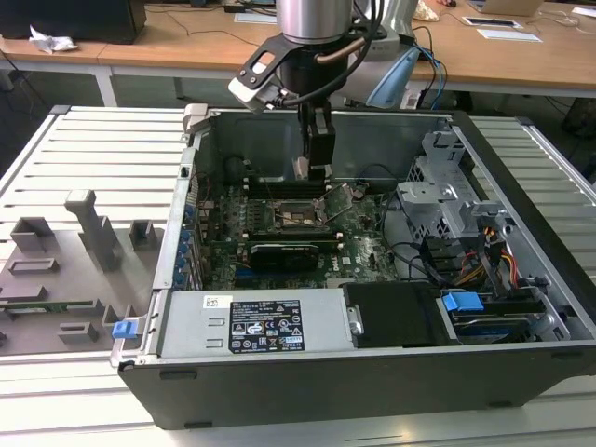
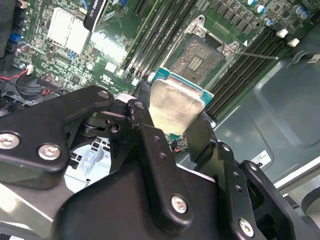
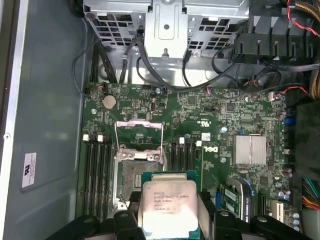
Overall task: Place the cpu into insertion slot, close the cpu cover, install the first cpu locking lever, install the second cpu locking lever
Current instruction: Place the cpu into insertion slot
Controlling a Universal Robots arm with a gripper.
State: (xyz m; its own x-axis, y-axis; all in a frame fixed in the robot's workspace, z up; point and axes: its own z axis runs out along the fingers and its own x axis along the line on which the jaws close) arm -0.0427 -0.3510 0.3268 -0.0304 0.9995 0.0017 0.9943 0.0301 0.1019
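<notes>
My gripper [image 1: 314, 169] hangs inside the open computer case, shut on the cpu [image 3: 169, 204], a small square chip with a silver-beige top. In both wrist views the black fingers [image 2: 143, 119] press on two opposite edges of the chip [image 2: 175, 106]. The insertion slot [image 3: 134, 176] lies open on the green board just below and beside the chip, its dark contact field bare [image 2: 202, 54]. The cpu cover [image 3: 139, 133], a thin silvery frame, stands swung up from the slot's edge nearest the drive cage. In the exterior view the slot [image 1: 296, 216] sits under the gripper.
A thin locking lever [image 2: 257, 55] sticks out beside the slot. Black memory slots [image 3: 96, 172] flank the slot on both sides. A metal drive cage [image 1: 445, 200] and cables [image 1: 484, 261] fill the exterior view's right. A silver heatsink [image 3: 250, 150] sits on the board.
</notes>
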